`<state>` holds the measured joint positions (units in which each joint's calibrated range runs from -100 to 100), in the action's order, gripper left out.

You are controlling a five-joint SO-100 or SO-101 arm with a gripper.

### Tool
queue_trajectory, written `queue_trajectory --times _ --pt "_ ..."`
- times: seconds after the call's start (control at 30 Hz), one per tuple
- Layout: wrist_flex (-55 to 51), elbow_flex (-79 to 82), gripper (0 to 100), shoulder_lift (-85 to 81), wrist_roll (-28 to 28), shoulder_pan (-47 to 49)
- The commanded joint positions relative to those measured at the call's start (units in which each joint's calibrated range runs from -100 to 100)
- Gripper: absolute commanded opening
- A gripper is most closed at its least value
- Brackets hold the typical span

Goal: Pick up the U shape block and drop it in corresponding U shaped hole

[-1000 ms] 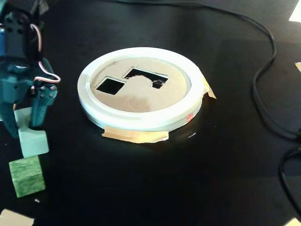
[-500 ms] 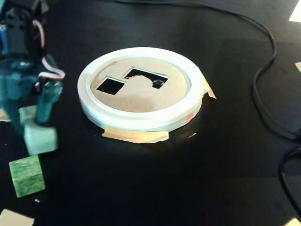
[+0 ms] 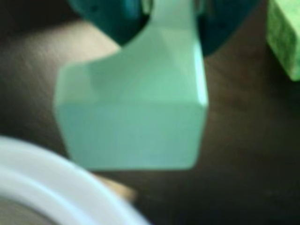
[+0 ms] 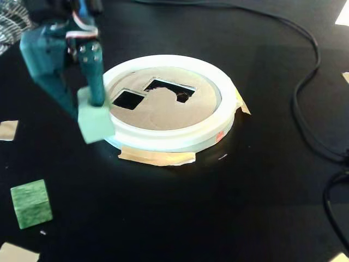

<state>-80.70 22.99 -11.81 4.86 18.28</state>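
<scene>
My teal gripper [image 3: 171,16] is shut on one arm of the pale mint-green U shape block [image 3: 136,122], which fills the middle of the wrist view. In the fixed view the gripper [image 4: 94,101] holds the block [image 4: 95,123] in the air at the left outer edge of the white ring [image 4: 180,139]. Inside the ring lies a cardboard lid [image 4: 163,112] with a square hole [image 4: 128,99], a wider notched hole [image 4: 166,86] and a small round hole [image 4: 182,97]. The block hangs beside the ring, not over any hole.
A dark green cube [image 4: 31,203] sits on the black table at the front left; it shows at the wrist view's top right [image 3: 283,33]. The ring's rim [image 3: 56,183] is at the wrist view's bottom left. Black cables [image 4: 305,82] run along the right. Tape pieces [image 4: 8,130] lie about.
</scene>
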Motion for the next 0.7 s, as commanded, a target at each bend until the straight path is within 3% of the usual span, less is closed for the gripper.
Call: queue_trajectory --times 0.0,0.2,0.43,0.57,0.67 --pt "0.1 -12.1 1 -1.5 -10.4 0.7" --pt "0.1 -18.1 1 -0.9 -28.4 2.3" --pt "2.2 -19.2 1 -0.1 -47.5 12.1" --pt "9.2 -19.4 1 3.4 -58.6 15.2" --pt "15.9 -20.3 1 8.8 -63.6 15.3"
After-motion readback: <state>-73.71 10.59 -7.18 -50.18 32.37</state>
